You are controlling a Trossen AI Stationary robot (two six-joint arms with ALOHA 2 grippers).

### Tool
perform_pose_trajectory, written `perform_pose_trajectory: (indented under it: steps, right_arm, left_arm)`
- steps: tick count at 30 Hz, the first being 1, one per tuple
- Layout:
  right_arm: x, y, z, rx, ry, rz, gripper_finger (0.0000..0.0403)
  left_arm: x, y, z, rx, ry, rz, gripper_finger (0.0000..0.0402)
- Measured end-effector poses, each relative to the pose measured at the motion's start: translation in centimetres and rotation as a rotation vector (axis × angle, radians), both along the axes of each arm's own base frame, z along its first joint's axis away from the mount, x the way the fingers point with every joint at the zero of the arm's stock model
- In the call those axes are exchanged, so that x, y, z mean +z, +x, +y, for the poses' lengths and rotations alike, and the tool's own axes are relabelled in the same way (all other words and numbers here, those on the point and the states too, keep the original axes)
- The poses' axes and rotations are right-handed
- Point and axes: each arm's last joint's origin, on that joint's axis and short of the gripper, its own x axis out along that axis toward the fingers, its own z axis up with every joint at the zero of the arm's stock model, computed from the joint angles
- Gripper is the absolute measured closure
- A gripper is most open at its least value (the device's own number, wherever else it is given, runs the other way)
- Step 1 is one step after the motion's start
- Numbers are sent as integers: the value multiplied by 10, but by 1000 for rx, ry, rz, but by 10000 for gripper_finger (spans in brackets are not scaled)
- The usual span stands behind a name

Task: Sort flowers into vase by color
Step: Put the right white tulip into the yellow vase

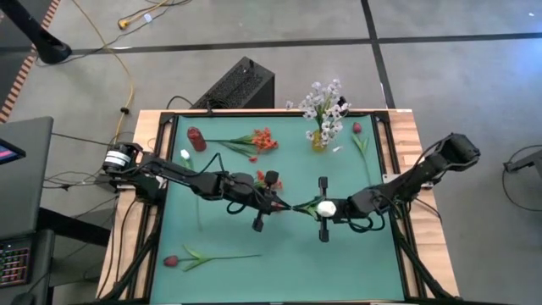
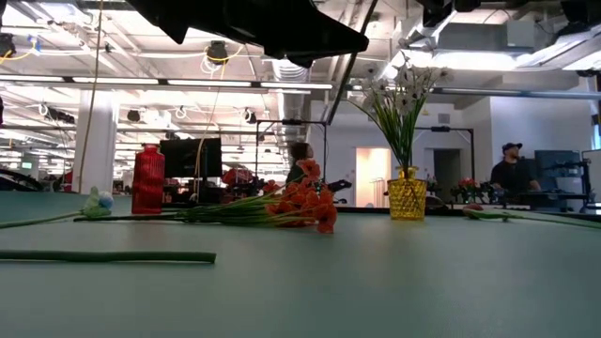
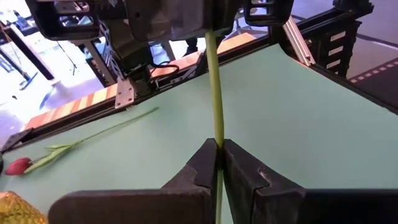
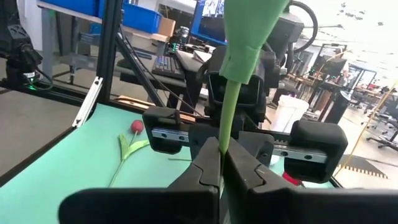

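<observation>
Both my left fingers and right fingers are clamped on one white-bud flower stem stretched between them above the surface; risk: opposing pull bends the stem or strips it from either grip.

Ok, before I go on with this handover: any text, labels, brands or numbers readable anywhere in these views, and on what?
No readable text in any view.
Monitors behind the right claw and beyond the red vase: lit, content too blurred to read.
Black box at the table's far edge: no legible marking.
Both claws are shut on one green stem; it carries no tag.
</observation>
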Motion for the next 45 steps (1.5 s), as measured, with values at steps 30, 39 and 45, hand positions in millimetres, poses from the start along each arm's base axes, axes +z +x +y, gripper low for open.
perform_pose_trajectory:
  steps: [30,39,45]
  right_arm:
    - [-2,-128,-44,-531,293,94,376]
    - [10,-145,-78,-877,314,-72,376]
    - [12,-145,-102,-1027,356,-110,376]
  left_arm:
    - [25,-47,29,239,57,88,151]
    - [20,-48,35,264,2,8,151]
    - [23,-47,35,259,0,-30,150]
